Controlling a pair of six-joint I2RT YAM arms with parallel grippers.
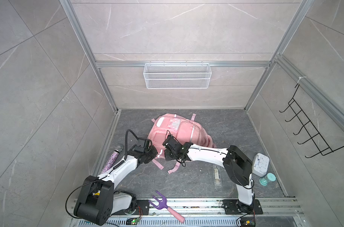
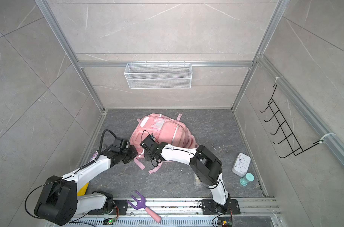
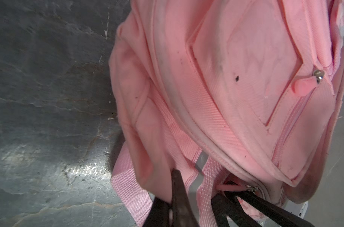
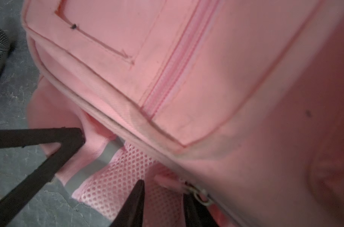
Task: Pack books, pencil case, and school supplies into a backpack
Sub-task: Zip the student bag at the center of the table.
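Observation:
The pale pink backpack lies flat on the dark floor in both top views, straps toward me. My left gripper is shut on a fold of fabric at the backpack's near left corner. My right gripper hovers at the near edge over the mesh strap, jaws apart. The pink zipper pull lies between its fingertips, and I cannot tell if they touch it. The school supplies, a slim clear packet, lie on the floor beside the right arm. Books and pencil case are out of view.
A glittery microphone lies left of the left arm. A purple fork with a pink handle rests on the front rail. A white boxy device and a teal timer stand at right. A wire basket hangs on the back wall.

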